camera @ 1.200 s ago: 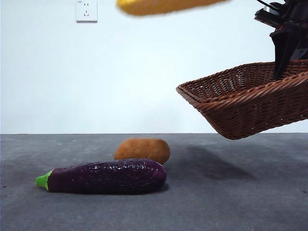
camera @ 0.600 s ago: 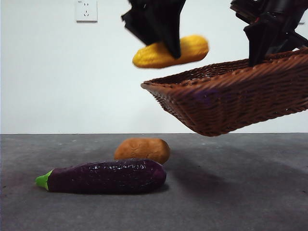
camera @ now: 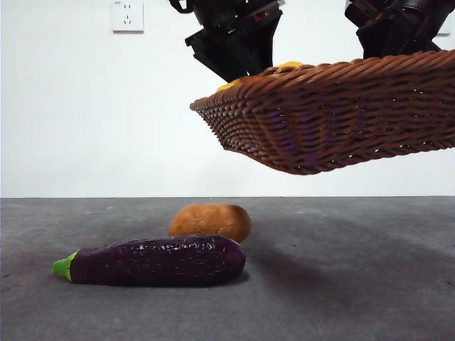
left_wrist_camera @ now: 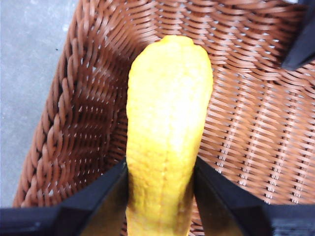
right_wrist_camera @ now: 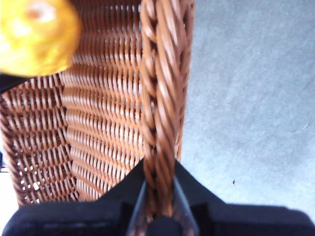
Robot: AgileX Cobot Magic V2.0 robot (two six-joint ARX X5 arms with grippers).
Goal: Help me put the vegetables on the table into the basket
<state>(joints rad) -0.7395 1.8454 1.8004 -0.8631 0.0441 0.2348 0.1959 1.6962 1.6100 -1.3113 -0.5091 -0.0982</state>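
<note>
My right gripper (right_wrist_camera: 158,189) is shut on the braided rim of the brown wicker basket (camera: 334,117) and holds it in the air at the upper right of the front view. My left gripper (left_wrist_camera: 161,169) is shut on the yellow corn cob (left_wrist_camera: 167,123) and holds it inside the basket (left_wrist_camera: 88,123); in the front view only a sliver of corn (camera: 288,65) shows over the rim below that gripper (camera: 234,42). The corn's end also shows in the right wrist view (right_wrist_camera: 34,34). The purple eggplant (camera: 153,261) and the potato (camera: 210,221) lie on the table (camera: 355,284).
A white wall socket (camera: 127,15) is on the back wall. The eggplant lies in front of the potato, left of centre, below the basket's left edge. The basket's shadow falls on the table right of them.
The basket has moved left and nearer, levelling out. The left gripper has lowered the corn from above the rim down into the basket. Eggplant and potato have not moved.
</note>
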